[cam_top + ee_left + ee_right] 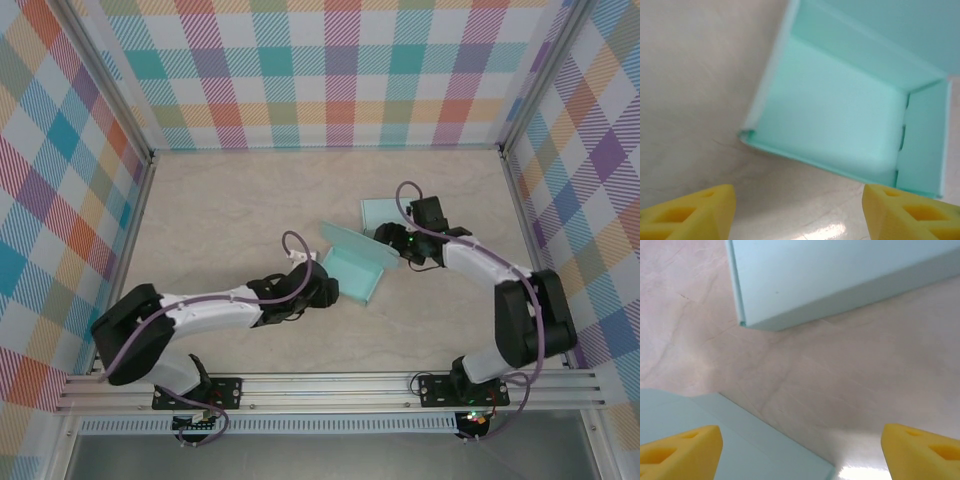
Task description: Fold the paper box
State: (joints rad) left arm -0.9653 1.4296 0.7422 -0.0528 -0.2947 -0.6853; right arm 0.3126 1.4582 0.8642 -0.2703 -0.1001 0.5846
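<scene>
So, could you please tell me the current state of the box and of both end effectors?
Paper box: partly folded, walls up, top open.
Left end effector: open, empty, box just ahead of it.
Right end effector: open, empty.

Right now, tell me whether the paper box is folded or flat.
Partly folded: the paper box has side walls standing upright, but its top is open.

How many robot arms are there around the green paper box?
2. The left arm stretches in from the lower left, ending left of the paper box. The right arm bends in from the lower right toward its far side.
</scene>
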